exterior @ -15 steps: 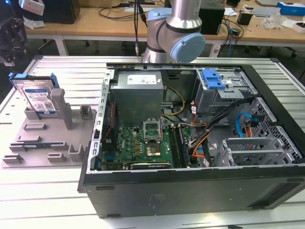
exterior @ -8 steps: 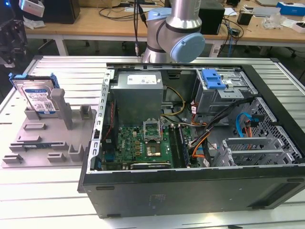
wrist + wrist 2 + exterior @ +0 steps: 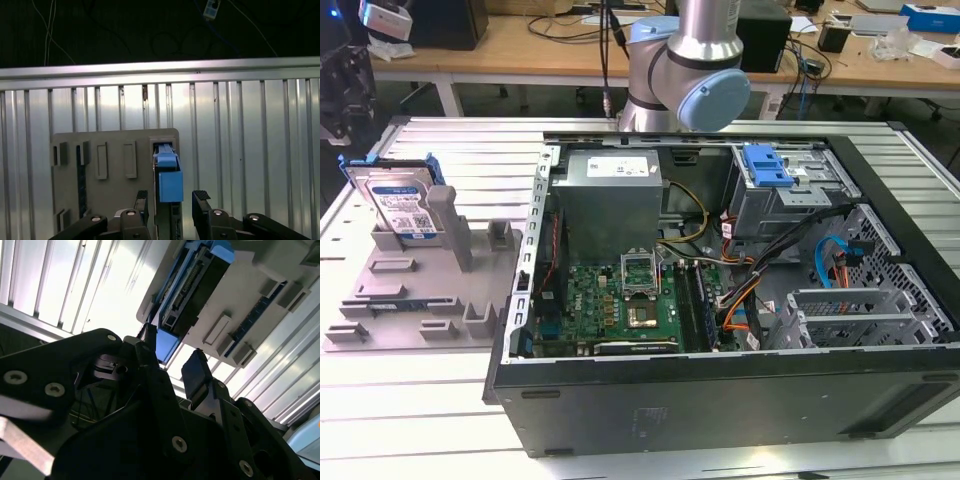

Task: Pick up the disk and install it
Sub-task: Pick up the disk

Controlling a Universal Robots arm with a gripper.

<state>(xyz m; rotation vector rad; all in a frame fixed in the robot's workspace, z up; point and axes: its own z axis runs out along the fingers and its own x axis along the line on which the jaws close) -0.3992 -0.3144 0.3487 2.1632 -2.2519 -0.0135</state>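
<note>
One disk (image 3: pixel 402 205) is stood on edge in a grey holder (image 3: pixel 430 290) on the tabletop (image 3: pixel 420 400) at the exterior view's left, its blue frame left exposed, presumably for grasping. In the first wrist view, the gripper (image 3: pixel 172 198) is held wide open and empty, astride that frame. In the second wrist view, nothing is seen clamped.

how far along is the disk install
Nothing looks finished yet. The disk stands upright in its grey holder, outside the open computer case. In hand: the gripper is open, fingers either side of the disk's blue frame, not closed on it. Left: gripping, lifting and installing it.
</note>
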